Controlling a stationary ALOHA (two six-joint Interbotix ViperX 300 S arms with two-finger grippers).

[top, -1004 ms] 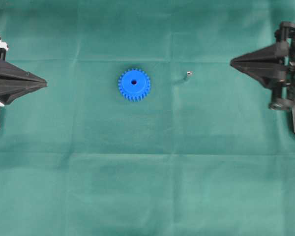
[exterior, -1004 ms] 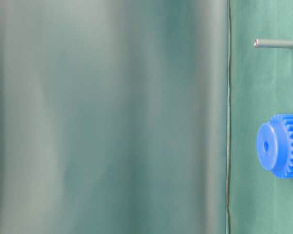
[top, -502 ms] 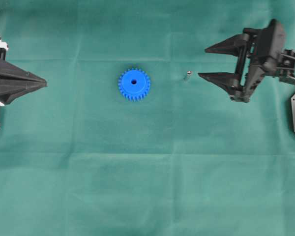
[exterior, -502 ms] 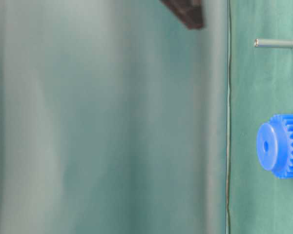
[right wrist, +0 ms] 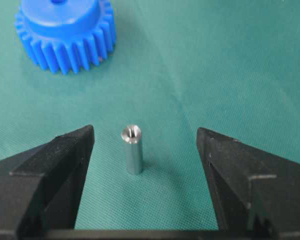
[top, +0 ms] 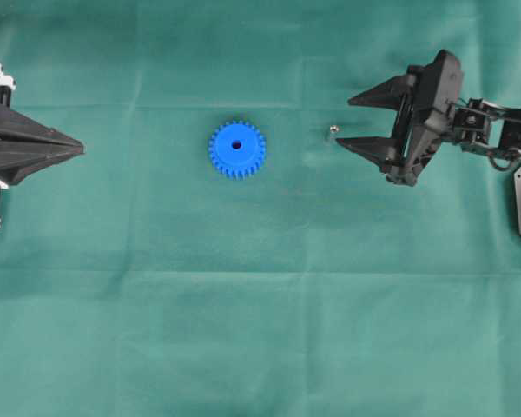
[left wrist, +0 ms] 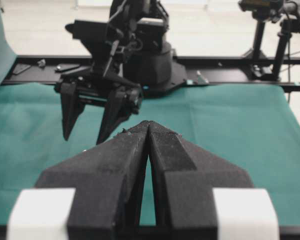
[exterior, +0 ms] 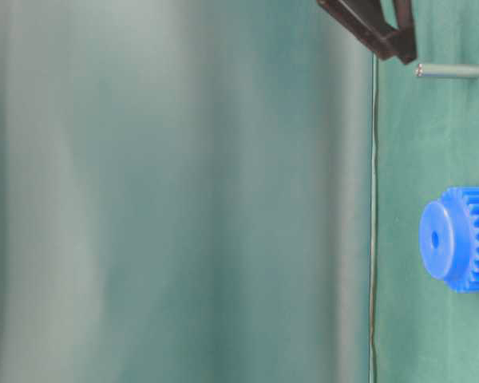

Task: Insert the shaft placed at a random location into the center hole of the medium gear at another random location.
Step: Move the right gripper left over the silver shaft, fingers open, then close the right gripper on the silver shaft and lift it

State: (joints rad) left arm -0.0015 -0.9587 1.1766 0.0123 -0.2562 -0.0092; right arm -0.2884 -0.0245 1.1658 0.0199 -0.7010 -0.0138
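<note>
One shaft, upright between spread right pincer fingers: advise centring and pinching low before lifting; left pincer pressed together.

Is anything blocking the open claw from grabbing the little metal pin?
Nothing visible. The tiny silvery metal shaft stands upright on bare green cloth, just ahead of the open right end effector. The bright blue plastic gear sits farther away.

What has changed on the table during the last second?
The right gripper opened and moved in from the right edge toward the shaft, fingers now flanking it without touching. Nothing was grasped. The shaft, the medium gear and the shut left gripper stayed in place.
</note>
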